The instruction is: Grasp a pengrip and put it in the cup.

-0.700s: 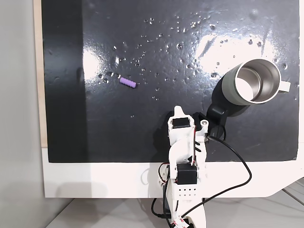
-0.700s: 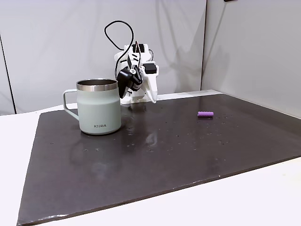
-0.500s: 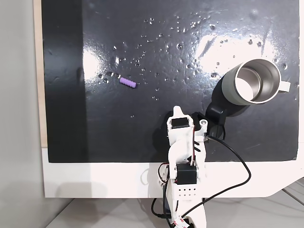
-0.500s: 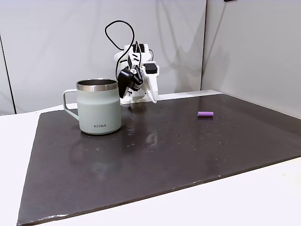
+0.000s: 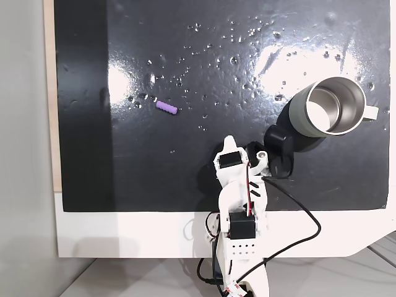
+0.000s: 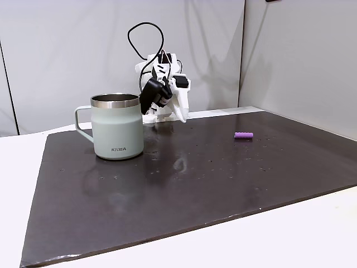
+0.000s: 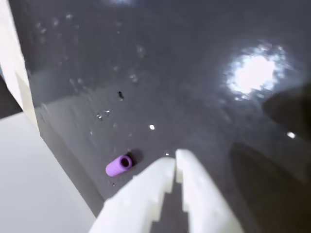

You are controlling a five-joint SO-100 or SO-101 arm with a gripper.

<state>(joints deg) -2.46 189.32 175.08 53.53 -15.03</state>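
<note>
The purple pengrip (image 5: 166, 107) lies on the black mat, left of centre in the top-down fixed view and far right in the side fixed view (image 6: 243, 135). The wrist view has the pengrip (image 7: 119, 165) just left of my fingertips, some way ahead of them. The grey-green metal cup (image 5: 301, 117) stands upright at the right, its handle pointing away from the arm; in the side view the cup (image 6: 118, 131) is at the left. My gripper (image 5: 228, 142) (image 6: 182, 116) (image 7: 175, 160) hangs near the arm's base, shut and holding nothing, well short of the pengrip.
Small water droplets (image 5: 234, 60) dot the glossy black mat (image 5: 93, 161). The black camera block (image 5: 277, 148) sits beside the cup's near side. A black cable (image 5: 303, 210) loops off the arm. The mat ends at a white table edge (image 5: 124, 235) by the base.
The arm has swung slightly left in the top-down view, carrying the camera block with it. Pengrip and cup have not moved.
</note>
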